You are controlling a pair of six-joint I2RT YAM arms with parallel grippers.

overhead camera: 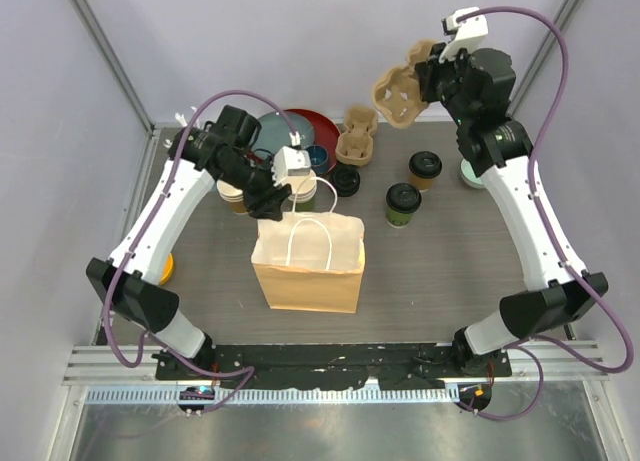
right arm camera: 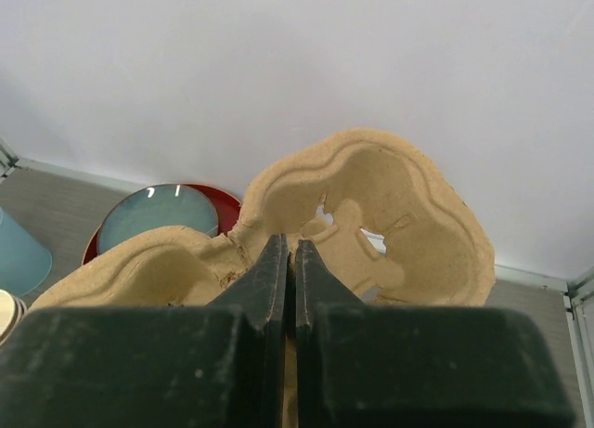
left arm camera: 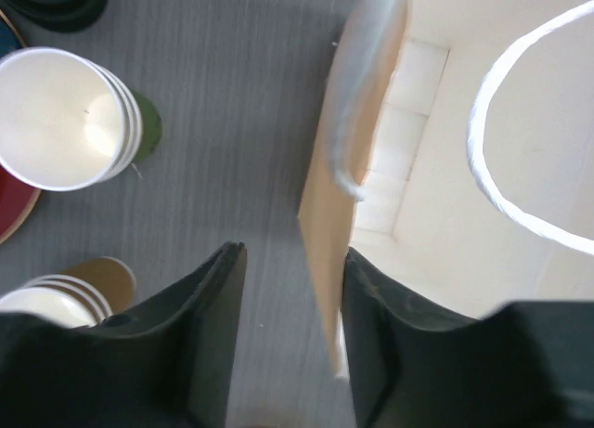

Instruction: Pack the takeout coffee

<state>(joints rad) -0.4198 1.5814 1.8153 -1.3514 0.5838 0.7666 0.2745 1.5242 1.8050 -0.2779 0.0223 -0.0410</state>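
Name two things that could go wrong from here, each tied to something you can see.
The left tool straddles one wall of the brown paper bag; closing and pulling may tip or tear it. The right tool pinches the raised tan moulded pulp cup carrier by one thin rib; it could slip or swing.

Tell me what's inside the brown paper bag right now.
Looking into the paper bag from the left wrist view: bare cream walls, folded creases and a white handle looping over the mouth. Nothing packed shows. Its near corner is hidden by the left gripper.
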